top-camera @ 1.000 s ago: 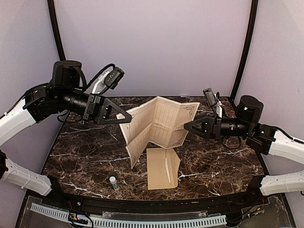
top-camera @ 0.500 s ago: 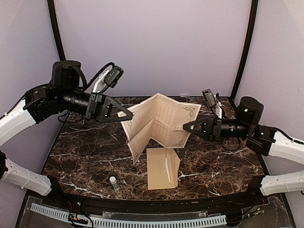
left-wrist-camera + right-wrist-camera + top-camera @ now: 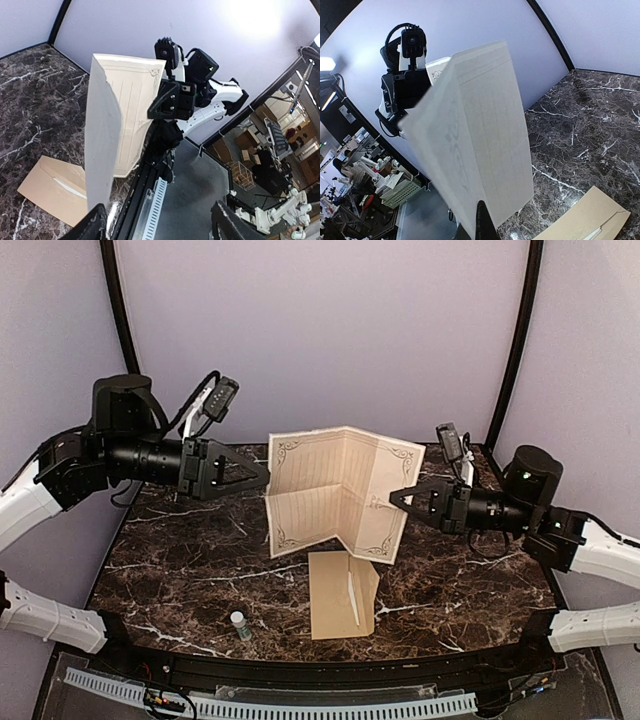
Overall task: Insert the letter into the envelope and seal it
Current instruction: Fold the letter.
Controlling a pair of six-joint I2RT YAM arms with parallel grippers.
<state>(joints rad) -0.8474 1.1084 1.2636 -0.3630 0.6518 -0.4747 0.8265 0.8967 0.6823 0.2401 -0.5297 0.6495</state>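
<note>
The letter (image 3: 335, 502), a cream sheet with brown scroll corners and a centre crease, hangs upright in the air over the table. My right gripper (image 3: 396, 500) is shut on its right edge; in the right wrist view the letter (image 3: 480, 150) rises from the pinched jaws of that gripper (image 3: 481, 225). My left gripper (image 3: 262, 478) stands open at the sheet's left edge. In the left wrist view the letter (image 3: 117, 125) hangs just beside the left one of its fingers (image 3: 92, 225). The brown envelope (image 3: 343, 594) lies flat below, flap open.
A small white-capped bottle (image 3: 239, 625) stands near the front edge, left of the envelope. The dark marble table (image 3: 180, 560) is walled by pale panels at the back and sides. A cable tray (image 3: 300, 707) runs along the near edge.
The left gripper has opened and let go of the letter's left edge. The right gripper has shut on the right edge. The sheet has swung flatter, facing the top camera.
</note>
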